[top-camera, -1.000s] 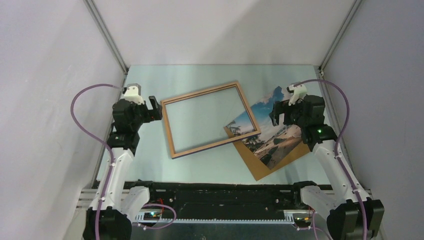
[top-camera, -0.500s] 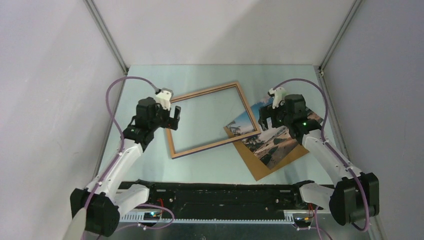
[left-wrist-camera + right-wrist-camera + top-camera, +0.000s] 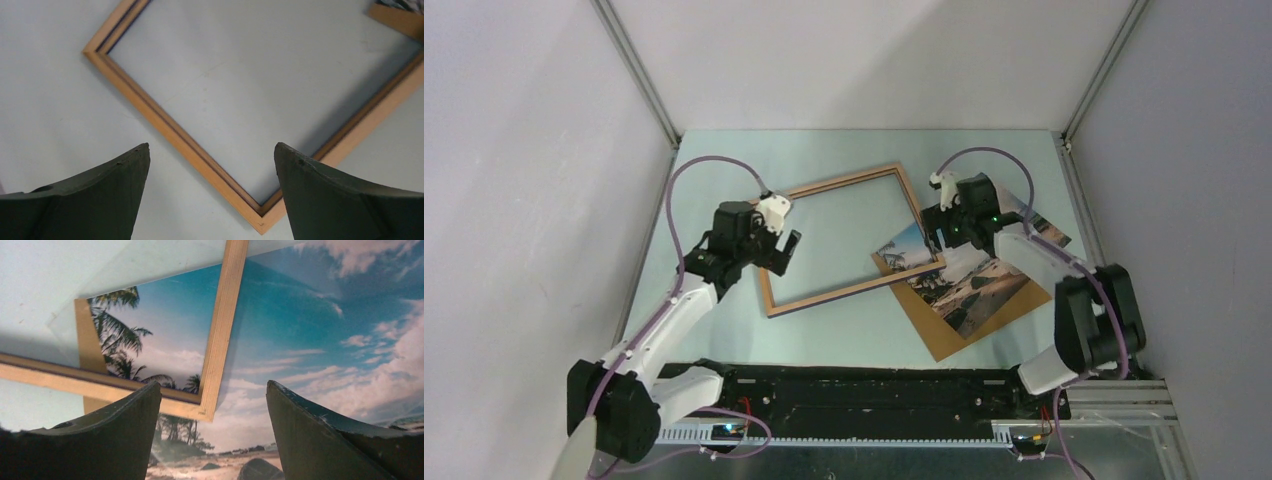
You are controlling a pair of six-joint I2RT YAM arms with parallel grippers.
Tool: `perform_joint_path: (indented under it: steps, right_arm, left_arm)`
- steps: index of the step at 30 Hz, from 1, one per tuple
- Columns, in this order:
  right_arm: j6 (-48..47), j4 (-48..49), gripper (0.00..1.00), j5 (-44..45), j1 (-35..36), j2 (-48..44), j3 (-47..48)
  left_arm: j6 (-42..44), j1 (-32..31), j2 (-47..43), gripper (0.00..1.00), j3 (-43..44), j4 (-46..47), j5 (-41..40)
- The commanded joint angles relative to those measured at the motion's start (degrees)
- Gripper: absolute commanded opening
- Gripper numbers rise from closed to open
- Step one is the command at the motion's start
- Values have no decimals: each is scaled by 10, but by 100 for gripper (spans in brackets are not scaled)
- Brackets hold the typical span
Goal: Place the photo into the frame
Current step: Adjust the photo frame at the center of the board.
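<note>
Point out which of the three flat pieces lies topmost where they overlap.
The wooden frame: its corner rests over the beach photo, which itself lies on the brown board.

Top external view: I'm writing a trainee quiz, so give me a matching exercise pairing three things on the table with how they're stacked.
1 thin light wood-brown rectangular frame
2 beach photo print with palm trees
3 flat brown backing board

A lowest layer
B middle layer
C on top, one corner overlapping the others

Pairs: 1-C, 2-B, 3-A
</note>
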Motion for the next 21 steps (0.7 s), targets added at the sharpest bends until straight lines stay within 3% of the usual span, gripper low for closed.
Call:
perform_joint_path:
  steps: [1,7,21]
  right_arm:
    - [22,15,79,-5,3,74,61]
    - [25,-10,78,-20,1,94,81]
    - [5,-126,80,-91,-88,-37,70]
  left_arm:
    - [54,-55,3,98,-12,-23,44]
    - [68,-125,45,98,-6,-41,53]
    - [58,-273,245,98,89,-43,18]
